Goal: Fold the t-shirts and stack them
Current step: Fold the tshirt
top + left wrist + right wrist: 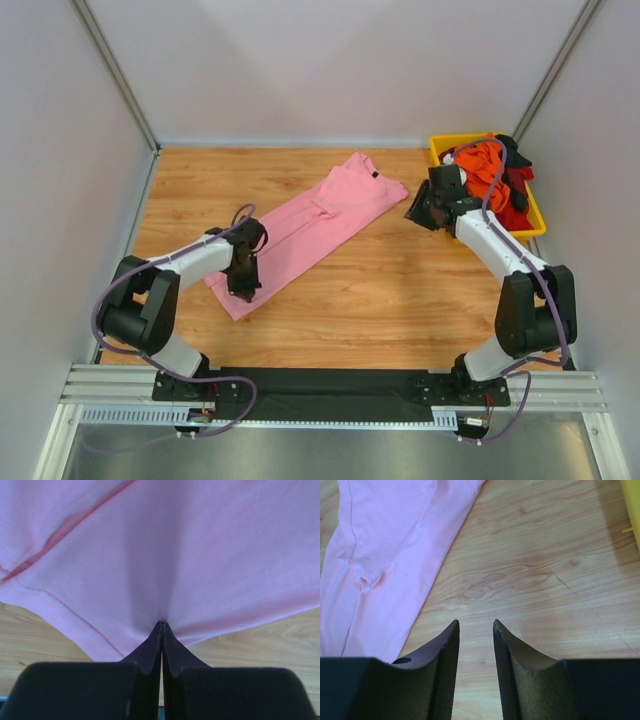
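Note:
A light pink t-shirt (320, 215) lies spread diagonally on the wooden table, collar toward the far right. My left gripper (245, 290) sits at its near-left hem and is shut on the cloth; in the left wrist view the pink t-shirt (175, 555) bunches at the pinched tips of that gripper (162, 624). My right gripper (418, 212) hovers to the right of the collar end, open with nothing between its fingers. Seen from the right wrist, that gripper (475, 622) is over bare wood, the pink t-shirt (390, 555) to its left. Orange (483, 165), red (515, 215) and black (515, 150) t-shirts are piled in the bin.
A yellow plastic bin (455, 138) stands at the far right corner, just behind my right gripper; its edge (632, 505) shows in the right wrist view. White walls close in the table (400, 300) on three sides.

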Action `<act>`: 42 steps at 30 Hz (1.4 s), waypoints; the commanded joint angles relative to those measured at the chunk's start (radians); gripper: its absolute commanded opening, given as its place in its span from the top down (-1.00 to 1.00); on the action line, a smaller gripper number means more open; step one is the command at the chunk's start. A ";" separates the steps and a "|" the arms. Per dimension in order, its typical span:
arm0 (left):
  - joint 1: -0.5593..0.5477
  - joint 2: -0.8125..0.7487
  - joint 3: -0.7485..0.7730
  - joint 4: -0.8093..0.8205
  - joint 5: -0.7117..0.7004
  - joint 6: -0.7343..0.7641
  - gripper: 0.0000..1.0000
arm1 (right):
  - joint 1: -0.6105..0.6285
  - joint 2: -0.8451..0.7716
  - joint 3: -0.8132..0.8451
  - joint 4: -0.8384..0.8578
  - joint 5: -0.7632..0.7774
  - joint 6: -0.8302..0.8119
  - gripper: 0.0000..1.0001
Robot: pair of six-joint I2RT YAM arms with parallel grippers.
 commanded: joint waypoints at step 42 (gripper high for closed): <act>-0.314 -0.210 -0.237 0.108 0.131 -0.303 1.00 | -0.092 0.693 0.418 0.370 -0.104 0.111 0.52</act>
